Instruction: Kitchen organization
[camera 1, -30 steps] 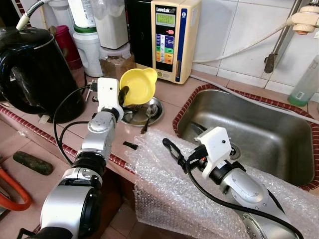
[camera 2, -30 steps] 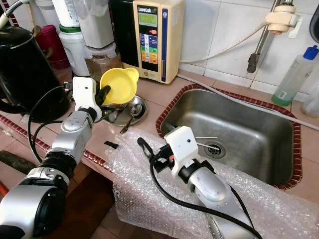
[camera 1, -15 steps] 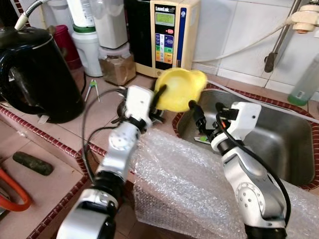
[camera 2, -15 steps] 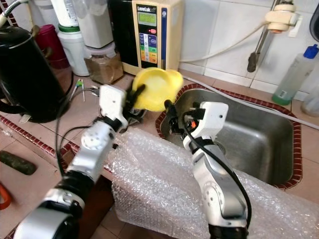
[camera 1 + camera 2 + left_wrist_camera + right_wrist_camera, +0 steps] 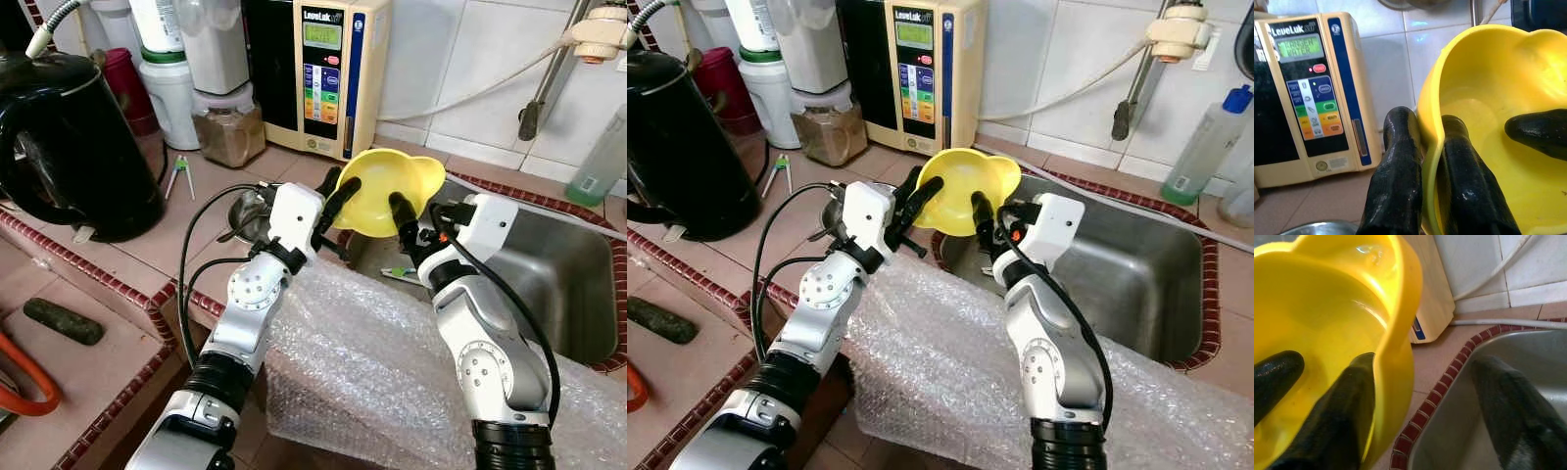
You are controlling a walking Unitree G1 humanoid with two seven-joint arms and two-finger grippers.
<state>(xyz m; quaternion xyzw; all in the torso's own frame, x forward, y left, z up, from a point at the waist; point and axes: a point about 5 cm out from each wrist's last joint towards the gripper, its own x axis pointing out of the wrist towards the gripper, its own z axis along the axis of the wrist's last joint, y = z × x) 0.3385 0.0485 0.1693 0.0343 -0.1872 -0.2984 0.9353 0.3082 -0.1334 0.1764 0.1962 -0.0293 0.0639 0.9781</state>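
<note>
A yellow bowl point(image 5: 392, 189) is held aloft between the robot's two arms, above the near corner of a steel sink point(image 5: 549, 264) set in a tiled kitchen counter point(image 5: 186, 235). The left gripper point(image 5: 335, 196) is closed on the bowl's rim, one finger inside the wall and one outside, as is seen plainly in the left wrist view. The right gripper point(image 5: 411, 217) stands spread wide: one finger is reached into the bowl's hollow, while the other hangs well clear over the sink, so nothing is pinched by it yet.

The bowl lies directly ahead of both grippers, tilted with its mouth turned up and toward the right arm; its pouring lips point(image 5: 428, 168) point off to the right, over the sink. The handover, it is judged, turns on the right fingers being closed across that near wall.

A sheet of bubble wrap point(image 5: 362, 362) is draped over the counter edge just beneath both wrists. Behind the left gripper stand a black kettle point(image 5: 69, 147), jars and a water ioniser point(image 5: 328, 73); a steel dish point(image 5: 250, 211) sits just beside the left wrist.
</note>
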